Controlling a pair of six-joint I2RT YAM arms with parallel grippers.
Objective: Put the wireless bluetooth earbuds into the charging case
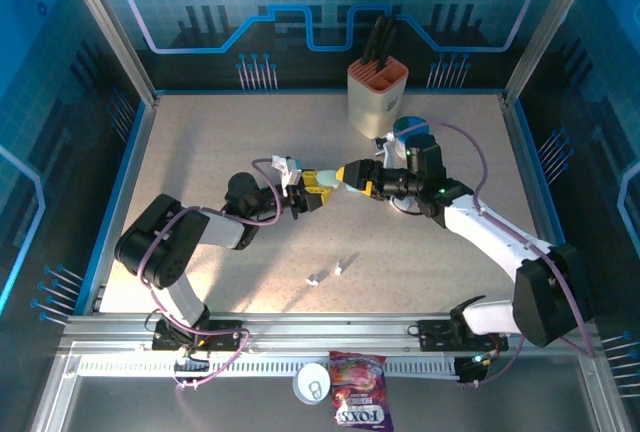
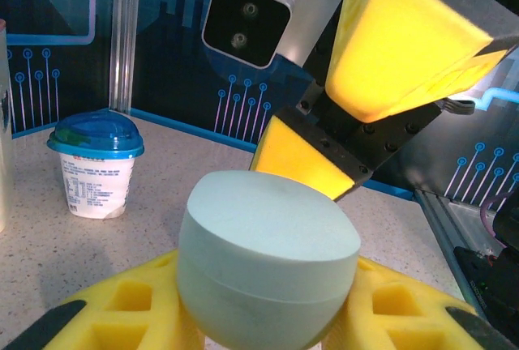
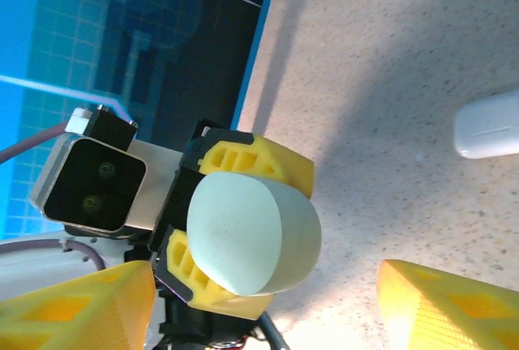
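Pale-green charging case point(image 2: 268, 261), lid shut, clamped in left gripper point(image 1: 318, 184) | right gripper point(image 1: 350, 174) spread wide, empty | next, likely: pry lid, fetch 2 earbuds point(image 1: 340, 267)

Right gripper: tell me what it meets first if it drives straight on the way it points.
Most likely the pale mint pebble-shaped plastic case, clamped in the left gripper directly ahead of the open right gripper. The right wrist view puts the case on its line, but the gap between them is hard to judge.
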